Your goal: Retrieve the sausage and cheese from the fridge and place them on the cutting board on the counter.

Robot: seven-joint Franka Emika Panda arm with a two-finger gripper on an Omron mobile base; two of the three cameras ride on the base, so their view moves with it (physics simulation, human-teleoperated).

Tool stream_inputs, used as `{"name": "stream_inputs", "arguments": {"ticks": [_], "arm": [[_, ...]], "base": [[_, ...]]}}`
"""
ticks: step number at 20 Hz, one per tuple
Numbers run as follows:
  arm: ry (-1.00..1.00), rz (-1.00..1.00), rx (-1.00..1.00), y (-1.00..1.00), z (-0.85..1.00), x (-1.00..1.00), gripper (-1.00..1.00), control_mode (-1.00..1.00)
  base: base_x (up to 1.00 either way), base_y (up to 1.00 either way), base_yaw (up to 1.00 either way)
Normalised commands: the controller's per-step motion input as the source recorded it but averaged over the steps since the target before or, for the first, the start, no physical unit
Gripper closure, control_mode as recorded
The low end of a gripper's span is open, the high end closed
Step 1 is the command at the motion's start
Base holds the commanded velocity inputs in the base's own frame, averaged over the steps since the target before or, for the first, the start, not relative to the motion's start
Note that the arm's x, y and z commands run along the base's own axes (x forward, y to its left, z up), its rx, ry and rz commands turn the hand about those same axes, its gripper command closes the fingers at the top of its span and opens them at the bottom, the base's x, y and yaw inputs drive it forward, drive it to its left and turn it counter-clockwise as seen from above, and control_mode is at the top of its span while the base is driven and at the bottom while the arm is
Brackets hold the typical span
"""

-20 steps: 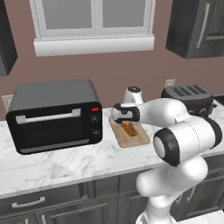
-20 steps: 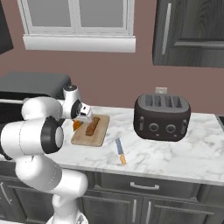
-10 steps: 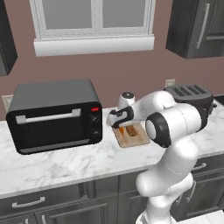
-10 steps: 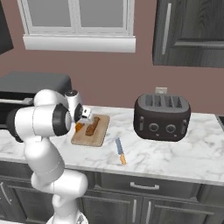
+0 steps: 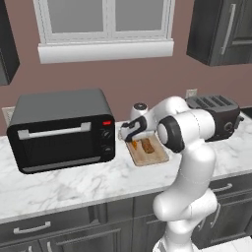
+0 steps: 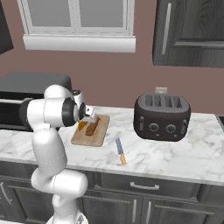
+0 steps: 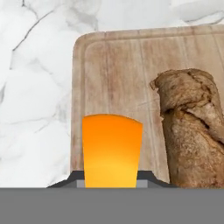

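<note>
On the counter (image 5: 59, 189), the jaws had come lower over the cutting board (image 7: 118, 74), clamped on the cheese (image 7: 112, 151), release pending.

White robot arm folding in closer over the counter than a second earlier, dark two-finger gripper (image 5: 130, 138) now lower above the light-brown wooden cutting board (image 5: 153, 156), bright orange cheese wedge (image 7: 112, 151) carried down with it

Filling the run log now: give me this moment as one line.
gripper: shut on cheese | position: low over cutting board | on board: mottled brown log | cheese: not released
</note>
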Motion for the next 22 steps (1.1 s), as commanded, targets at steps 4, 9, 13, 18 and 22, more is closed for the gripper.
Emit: {"name": "stream_inputs", "arguments": {"ticks": [4,9,13,18,22], "arm": [[0.03,0.00,0.00,0.02,-0.12,0.29,1.00,-1.00],[0.05,0.00,0.00,0.00,-0.19,0.03,1.00,-1.00],[0.07,0.00,0.00,0.00,-0.23,0.00,1.00,-1.00],[0.04,0.00,0.00,0.00,-0.24,0.00,1.00,-1.00],[0.00,0.00,0.00,0.00,-0.28,-0.21,1.00,-1.00]], "base": [[0.00,0.00,0.00],[0.00,0.00,0.00],[0.00,0.00,0.00],[0.00,0.00,0.00],[0.00,0.00,0.00]]}}
